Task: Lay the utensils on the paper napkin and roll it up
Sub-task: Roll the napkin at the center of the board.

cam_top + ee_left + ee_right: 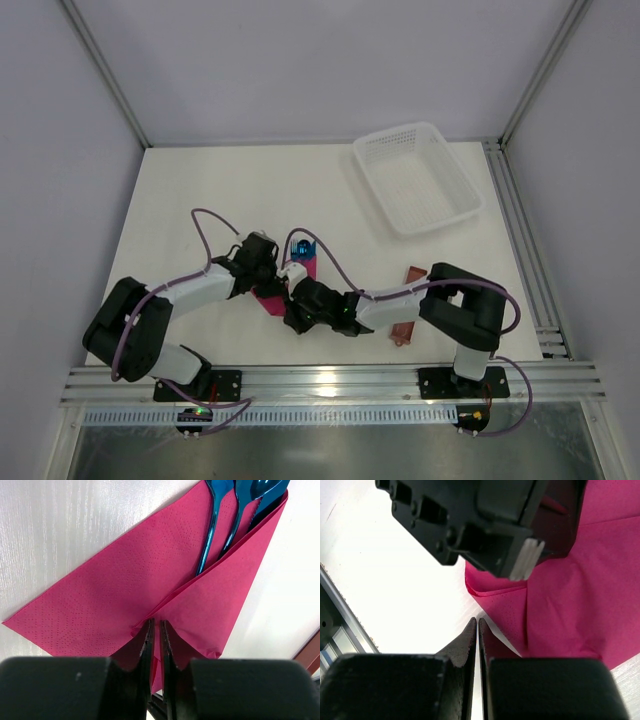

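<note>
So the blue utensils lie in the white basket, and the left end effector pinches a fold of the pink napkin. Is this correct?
Only the place is wrong. The utensils lie on the napkin, handles tucked under its folded flap, not in the basket; the left wrist view shows this. The left end effector does pinch a fold of the napkin.
</note>
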Controlling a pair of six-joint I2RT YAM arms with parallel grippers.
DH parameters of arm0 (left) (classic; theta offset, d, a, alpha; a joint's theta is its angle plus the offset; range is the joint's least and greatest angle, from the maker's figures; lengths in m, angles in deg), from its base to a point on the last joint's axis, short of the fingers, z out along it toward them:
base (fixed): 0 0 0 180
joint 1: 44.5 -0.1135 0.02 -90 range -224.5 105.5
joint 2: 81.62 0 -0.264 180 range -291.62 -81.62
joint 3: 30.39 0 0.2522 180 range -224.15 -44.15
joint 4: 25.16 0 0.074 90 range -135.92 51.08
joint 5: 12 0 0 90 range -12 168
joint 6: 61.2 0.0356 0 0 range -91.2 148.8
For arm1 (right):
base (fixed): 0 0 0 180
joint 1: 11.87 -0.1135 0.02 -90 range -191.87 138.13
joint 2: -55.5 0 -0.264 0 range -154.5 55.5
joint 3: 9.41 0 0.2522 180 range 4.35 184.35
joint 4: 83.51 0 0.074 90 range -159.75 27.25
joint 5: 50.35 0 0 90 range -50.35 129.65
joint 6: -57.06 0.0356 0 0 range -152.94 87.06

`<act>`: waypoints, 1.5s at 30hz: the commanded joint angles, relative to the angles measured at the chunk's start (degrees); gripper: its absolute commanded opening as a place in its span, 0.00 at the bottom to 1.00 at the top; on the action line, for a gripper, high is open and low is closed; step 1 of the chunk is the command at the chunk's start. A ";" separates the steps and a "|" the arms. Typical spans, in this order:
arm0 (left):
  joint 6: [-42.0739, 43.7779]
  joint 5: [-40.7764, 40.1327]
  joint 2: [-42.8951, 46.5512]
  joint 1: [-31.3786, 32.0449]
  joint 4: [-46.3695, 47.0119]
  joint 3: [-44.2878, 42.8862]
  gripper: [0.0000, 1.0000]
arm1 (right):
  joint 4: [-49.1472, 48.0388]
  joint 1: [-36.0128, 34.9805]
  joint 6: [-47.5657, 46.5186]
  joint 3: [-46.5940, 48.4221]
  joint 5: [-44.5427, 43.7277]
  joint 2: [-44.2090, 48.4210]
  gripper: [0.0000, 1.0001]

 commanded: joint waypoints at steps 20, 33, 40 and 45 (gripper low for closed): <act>-0.60 -0.83 0.21 -0.24 -1.36 2.25 0.12 | 1.14 0.73 -0.89 1.97 -7.02 1.18 0.04; -0.59 -0.83 -0.84 -0.15 -0.83 2.43 0.11 | 1.66 -0.33 -1.31 1.60 -7.98 2.06 0.04; -0.51 -0.57 -0.49 -0.24 -0.83 2.60 0.11 | 1.67 -0.32 -0.54 3.54 -6.22 0.92 0.04; -0.42 -0.66 -0.14 -0.24 -1.01 2.43 0.11 | -0.71 -0.32 1.22 0.91 -5.96 -0.05 0.04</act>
